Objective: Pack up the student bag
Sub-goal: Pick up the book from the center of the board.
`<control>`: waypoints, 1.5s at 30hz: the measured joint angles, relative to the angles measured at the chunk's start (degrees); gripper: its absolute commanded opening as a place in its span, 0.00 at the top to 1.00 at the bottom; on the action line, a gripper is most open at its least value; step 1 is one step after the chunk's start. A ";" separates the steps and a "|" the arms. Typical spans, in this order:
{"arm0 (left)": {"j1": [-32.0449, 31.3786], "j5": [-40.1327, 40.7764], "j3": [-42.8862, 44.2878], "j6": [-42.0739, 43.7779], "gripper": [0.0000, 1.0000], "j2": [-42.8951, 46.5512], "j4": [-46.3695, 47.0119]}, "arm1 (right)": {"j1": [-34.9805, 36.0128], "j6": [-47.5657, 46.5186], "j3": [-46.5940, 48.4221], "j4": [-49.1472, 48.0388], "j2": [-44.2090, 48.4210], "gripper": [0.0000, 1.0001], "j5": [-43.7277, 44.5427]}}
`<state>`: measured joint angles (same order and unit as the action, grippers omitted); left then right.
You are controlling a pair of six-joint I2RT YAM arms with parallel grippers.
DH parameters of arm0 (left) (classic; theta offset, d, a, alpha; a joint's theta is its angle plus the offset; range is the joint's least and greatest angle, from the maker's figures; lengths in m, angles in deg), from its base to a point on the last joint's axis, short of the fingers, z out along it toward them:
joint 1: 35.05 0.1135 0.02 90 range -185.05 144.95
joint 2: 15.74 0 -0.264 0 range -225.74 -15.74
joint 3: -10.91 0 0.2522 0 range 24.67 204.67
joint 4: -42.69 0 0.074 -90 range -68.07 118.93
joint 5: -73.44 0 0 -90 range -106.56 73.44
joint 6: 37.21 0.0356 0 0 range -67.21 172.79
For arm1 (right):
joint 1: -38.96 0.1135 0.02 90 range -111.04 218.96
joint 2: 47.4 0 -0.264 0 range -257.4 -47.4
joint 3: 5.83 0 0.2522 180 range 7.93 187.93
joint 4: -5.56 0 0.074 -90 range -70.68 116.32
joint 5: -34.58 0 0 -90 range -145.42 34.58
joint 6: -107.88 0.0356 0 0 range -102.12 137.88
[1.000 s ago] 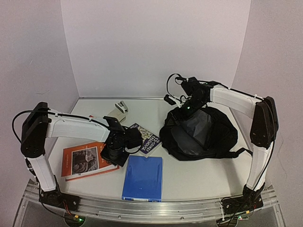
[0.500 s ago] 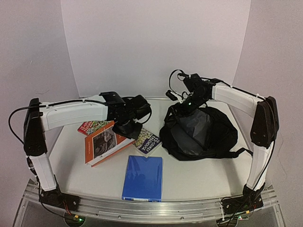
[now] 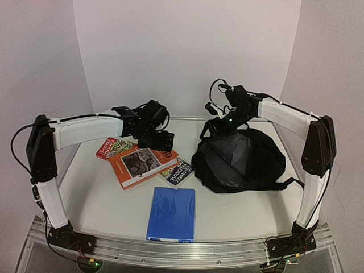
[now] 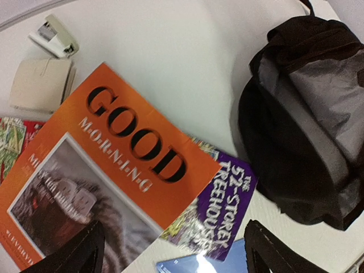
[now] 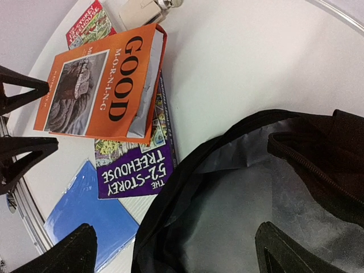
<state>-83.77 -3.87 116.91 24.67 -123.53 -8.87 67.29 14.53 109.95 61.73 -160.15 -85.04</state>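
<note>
Student bag [image 5: 244, 187] mouth clear under my right gripper [image 5: 176, 236]; orange book [image 5: 102, 85] atop purple book [image 5: 131, 170] blocks table just left.

A smooth white table [image 3: 239, 209] stands inside a booth of plain, pale lilac-white walls [image 3: 182, 51] at the back and both sides. A silver metal rail [image 3: 187, 248] edges its near side. The light is soft and even.

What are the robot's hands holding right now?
Nothing. The left gripper is open over the orange book, which lies free on the other books. The right gripper is open above the student bag, gripping no part of it.
</note>
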 measured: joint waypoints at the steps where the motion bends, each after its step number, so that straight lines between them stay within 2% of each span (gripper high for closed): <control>1: 0.82 -0.82 -2.98 -0.65 0.09 2.35 0.77 | 0.32 0.26 -0.01 -0.51 0.00 0.04 -0.02; 6: 4.70 -2.45 -17.43 -5.87 0.01 15.05 5.49 | 3.67 1.03 0.45 -2.94 -0.35 0.08 0.26; 11: 8.04 -4.32 -31.15 -13.00 0.00 25.90 9.92 | 7.62 1.37 5.59 -4.45 -4.68 0.14 1.55; 16: 12.00 -6.55 -41.23 -19.44 0.00 31.30 13.35 | 10.29 1.81 10.54 -5.80 -10.42 0.21 2.94; 23: 15.75 -10.19 -51.43 -26.55 0.00 35.32 19.67 | 11.74 2.10 15.51 -6.79 -18.84 0.25 4.68; 30: 20.11 -14.39 -60.29 -31.02 0.00 37.77 27.35 | 11.95 1.82 16.81 -7.28 -24.62 0.34 8.06; 40: 27.20 -21.21 -62.93 -31.27 0.00 37.46 37.23 | 11.60 1.22 20.44 -8.99 -27.57 0.37 12.47; 45: 29.89 -25.18 -63.62 -30.08 0.00 32.01 44.26 | 10.78 1.04 21.61 -9.90 -28.69 0.37 12.84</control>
<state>-53.87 -29.05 53.29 -5.41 -91.52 35.39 78.07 15.57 131.56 51.83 -188.84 -72.19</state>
